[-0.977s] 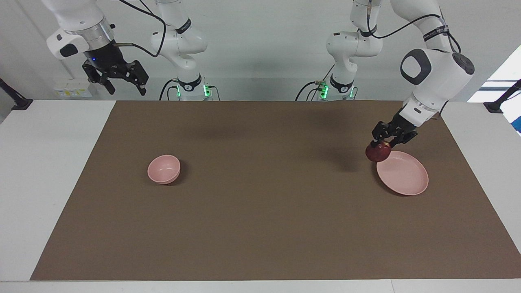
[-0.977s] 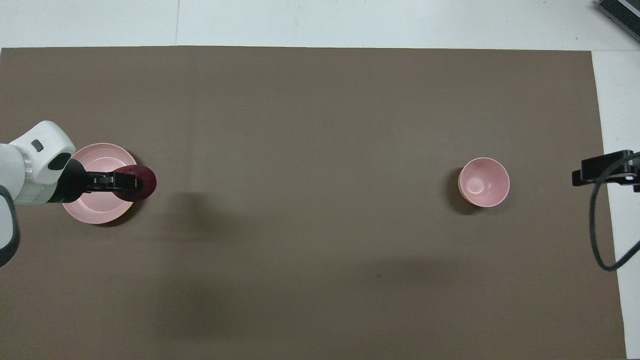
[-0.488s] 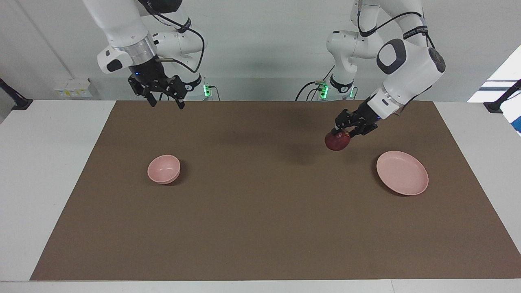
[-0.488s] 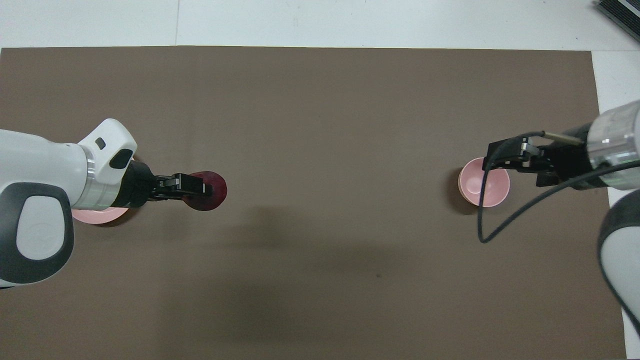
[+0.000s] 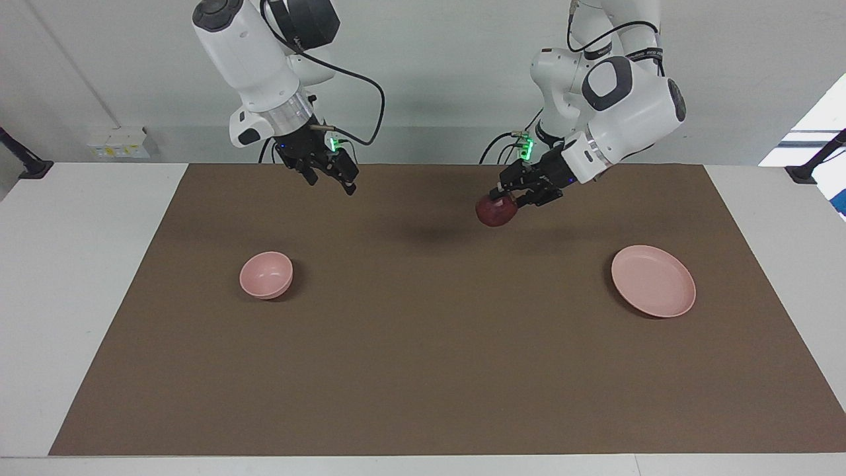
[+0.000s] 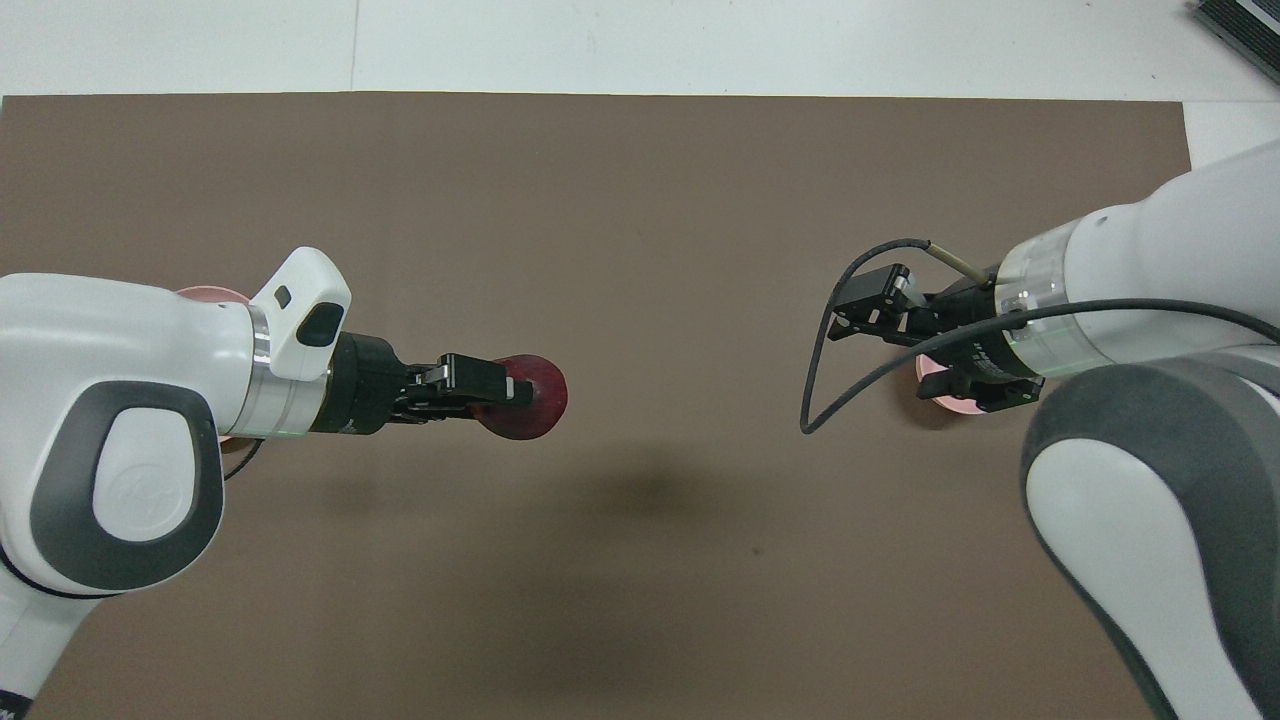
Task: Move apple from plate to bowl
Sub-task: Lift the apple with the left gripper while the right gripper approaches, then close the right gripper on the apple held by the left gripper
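Note:
The dark red apple hangs in the air over the brown mat's middle. My left gripper is shut on its top. The flat pink plate lies bare toward the left arm's end; from above only a sliver of the plate shows past the arm. The small pink bowl stands toward the right arm's end. My right gripper hangs open and holding nothing, high above the mat. Seen from above, it covers most of the bowl.
The brown mat covers most of the white table. A black cable loops down from the right wrist.
My left gripper has carried the apple up off the plate's edge and toward the table's middle. The right arm has swung in from the table's end toward the middle, still open.

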